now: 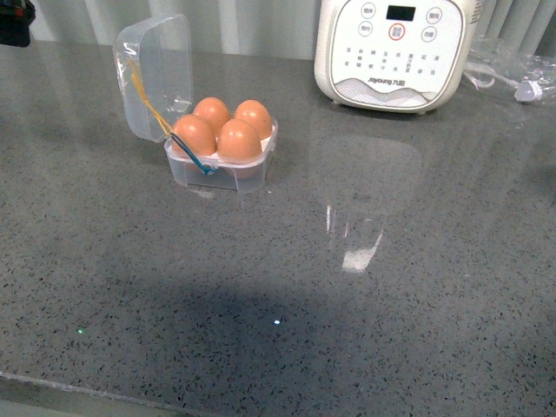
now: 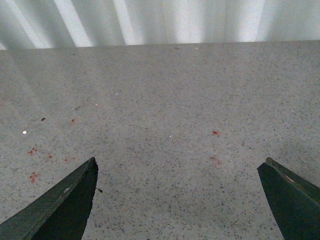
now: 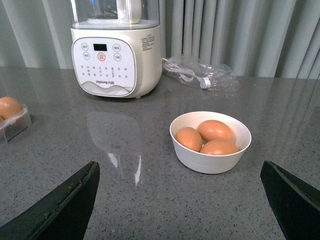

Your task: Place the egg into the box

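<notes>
The box [image 1: 221, 176], a small clear plastic case, stands on the grey counter at the back left in the front view. Its domed lid [image 1: 156, 74] is open and tilted back. Several orange-brown eggs [image 1: 239, 139] sit in its slots. In the right wrist view only a corner of the box [image 3: 15, 127] shows, with one egg [image 3: 9, 106] in it. My right gripper [image 3: 180, 164] is open over bare counter, short of a white bowl [image 3: 210, 161] that holds three more eggs [image 3: 215, 130]. My left gripper [image 2: 180, 161] is open over bare speckled counter. Only a small part of an arm shows in the front view.
A large white appliance [image 1: 395, 52] with buttons stands at the back of the counter, also seen in the right wrist view as the appliance [image 3: 117, 55] behind the bowl. A clear plastic bag with a cable [image 3: 200, 75] lies beside it. Curtains hang behind the counter.
</notes>
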